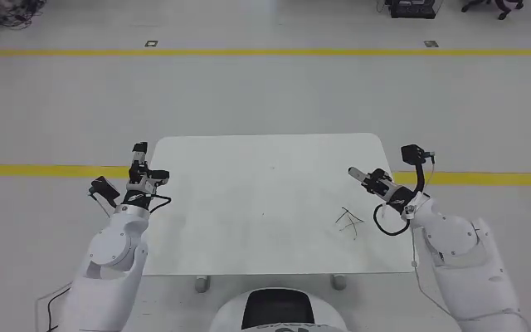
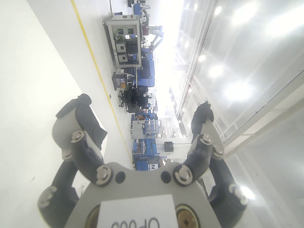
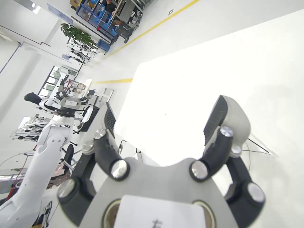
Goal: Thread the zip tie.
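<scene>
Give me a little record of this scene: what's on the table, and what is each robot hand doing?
table: white, rounded corners
zip tie: thin dark crossed strands lying on the table, on the robot's right side; how many, cannot tell
left gripper: open, empty, just beside the table's left edge
right gripper: open, empty, over the table near its right edge, apart from the zip tie
progress: zip tie untouched, threading not begun

table: smooth matt white | zip ties: thin black plastic | right hand: bare metal, ribbed pads
</scene>
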You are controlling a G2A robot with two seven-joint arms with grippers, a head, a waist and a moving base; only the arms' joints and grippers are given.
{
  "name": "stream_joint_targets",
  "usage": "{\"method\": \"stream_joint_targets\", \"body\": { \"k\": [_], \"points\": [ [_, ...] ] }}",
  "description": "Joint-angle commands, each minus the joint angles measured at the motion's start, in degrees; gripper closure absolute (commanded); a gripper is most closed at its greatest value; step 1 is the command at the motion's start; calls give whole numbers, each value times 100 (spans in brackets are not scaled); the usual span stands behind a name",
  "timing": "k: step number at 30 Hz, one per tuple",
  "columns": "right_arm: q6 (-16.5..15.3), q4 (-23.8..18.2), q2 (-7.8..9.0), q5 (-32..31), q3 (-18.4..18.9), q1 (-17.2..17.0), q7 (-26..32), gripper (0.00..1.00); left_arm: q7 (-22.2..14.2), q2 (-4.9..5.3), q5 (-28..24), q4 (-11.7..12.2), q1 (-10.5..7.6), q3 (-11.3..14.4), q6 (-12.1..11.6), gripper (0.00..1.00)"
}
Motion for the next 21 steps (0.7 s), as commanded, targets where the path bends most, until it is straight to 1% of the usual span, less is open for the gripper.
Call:
{"method": "stream_joint_targets", "body": {
  "k": [1, 5, 10, 15, 21],
  "points": [
    [-107, -110, 25, -786, -9, -15, 105, 0, 0, 0, 0, 0, 0, 0, 0, 0],
    [-237, -240, 62, -1052, -7, -12, 412, 0, 0, 0, 0, 0, 0, 0, 0, 0],
    [-482, -259, 113, -1353, -10, 41, 819, 0, 0, 0, 0, 0, 0, 0, 0, 0],
    [-779, -227, 147, -1518, -25, 58, 924, 0, 0, 0, 0, 0, 0, 0, 0, 0],
    [-779, -227, 147, -1518, -25, 58, 924, 0, 0, 0, 0, 0, 0, 0, 0, 0]
  ]
}}
